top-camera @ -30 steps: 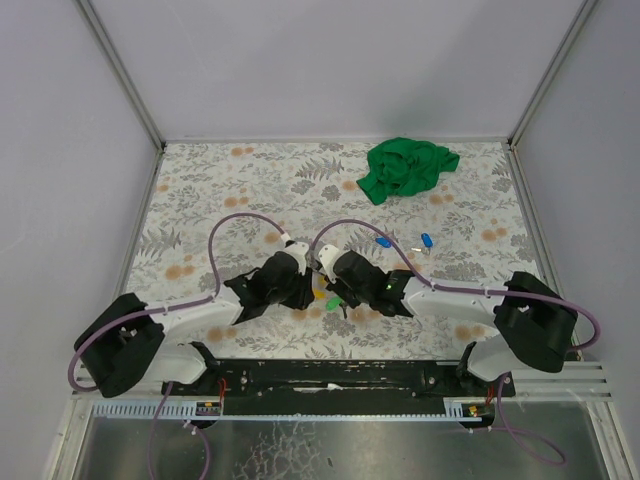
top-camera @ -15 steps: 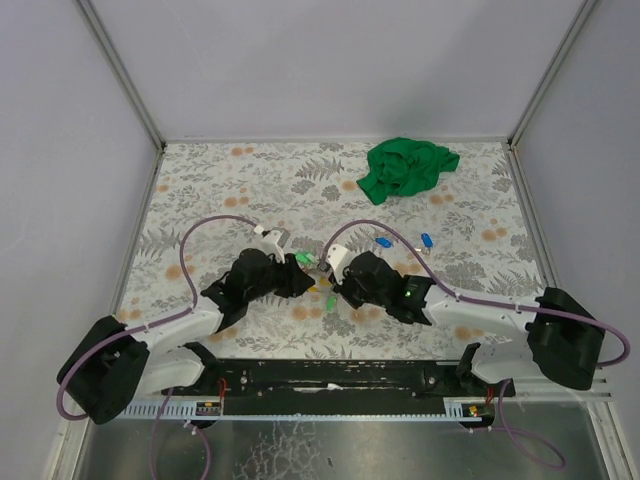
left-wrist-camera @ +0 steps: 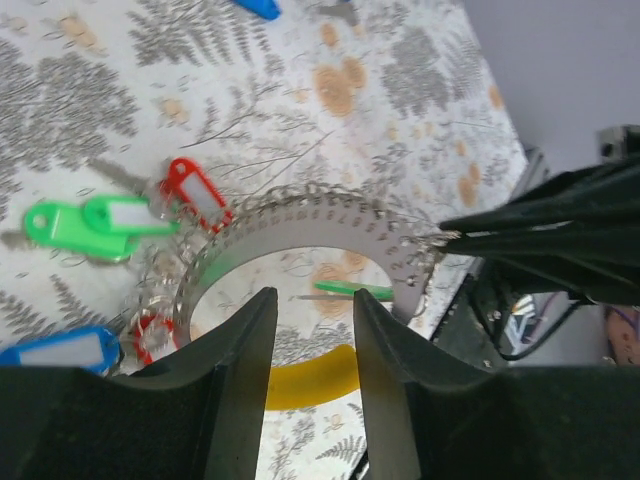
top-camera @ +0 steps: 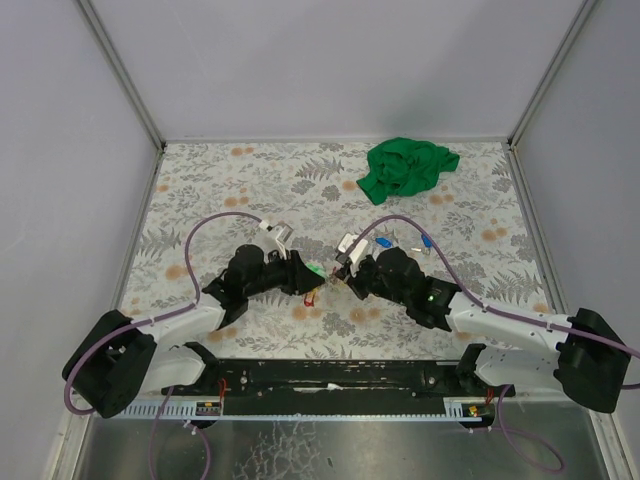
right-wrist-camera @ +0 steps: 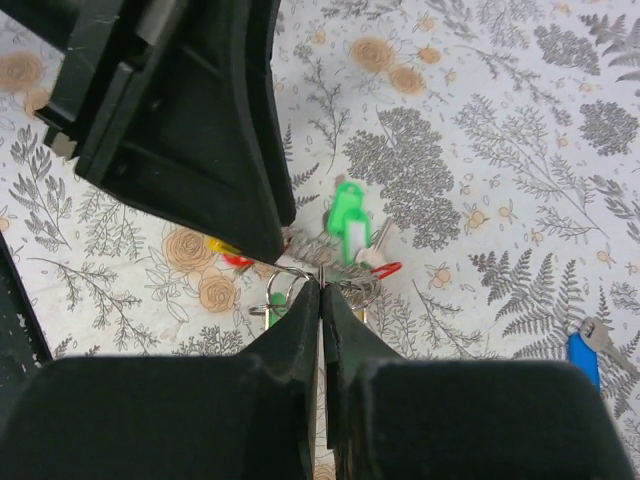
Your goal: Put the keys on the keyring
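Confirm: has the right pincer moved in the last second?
Yes. In the top view the right pincer rose, its wrist closing on the blue key.

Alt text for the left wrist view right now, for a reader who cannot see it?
A silvery keyring sits just beyond the two black fingers of the left pincer, and the shut right pincer reaches in from the right to touch its rim. Green, red, blue and yellow keys cluster around the ring over the floral table.
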Available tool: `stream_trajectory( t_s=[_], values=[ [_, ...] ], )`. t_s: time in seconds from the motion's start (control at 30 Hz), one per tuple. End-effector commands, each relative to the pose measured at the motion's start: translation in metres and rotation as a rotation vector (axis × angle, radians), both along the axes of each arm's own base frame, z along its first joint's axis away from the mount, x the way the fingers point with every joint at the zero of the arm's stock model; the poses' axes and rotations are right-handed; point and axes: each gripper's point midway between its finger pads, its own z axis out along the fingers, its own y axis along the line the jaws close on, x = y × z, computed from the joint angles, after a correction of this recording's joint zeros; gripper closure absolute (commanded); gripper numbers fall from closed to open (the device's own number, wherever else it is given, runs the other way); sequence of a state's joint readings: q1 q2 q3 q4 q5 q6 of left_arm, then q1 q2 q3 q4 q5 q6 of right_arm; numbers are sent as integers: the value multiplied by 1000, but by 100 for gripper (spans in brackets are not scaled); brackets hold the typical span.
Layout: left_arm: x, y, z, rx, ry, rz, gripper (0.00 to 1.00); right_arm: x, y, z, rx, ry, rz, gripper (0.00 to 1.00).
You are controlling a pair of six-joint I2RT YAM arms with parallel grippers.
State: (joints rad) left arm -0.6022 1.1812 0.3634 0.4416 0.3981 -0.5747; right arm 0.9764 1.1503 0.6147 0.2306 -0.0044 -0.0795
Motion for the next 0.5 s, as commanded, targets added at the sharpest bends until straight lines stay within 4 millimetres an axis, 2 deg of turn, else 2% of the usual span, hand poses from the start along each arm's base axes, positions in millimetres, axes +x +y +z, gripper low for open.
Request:
stream_trajectory(
  t_s=[0.0, 0.1, 0.2, 0.47],
  values=[
    [-16, -22, 41, -191, -79, -118, 63, 9, 9, 46, 176, -107, 29, 100],
    [-30, -31, 48, -236, -93, -169, 63, 9, 10, 48, 211, -118, 47, 100],
    [-34, -29, 58, -273, -134, -175, 63, 9, 10, 44, 224, -116, 58, 100],
    [-10, -2, 67, -260, -261, -14, 62, 11, 5, 34, 273, -99, 64, 100]
  ],
)
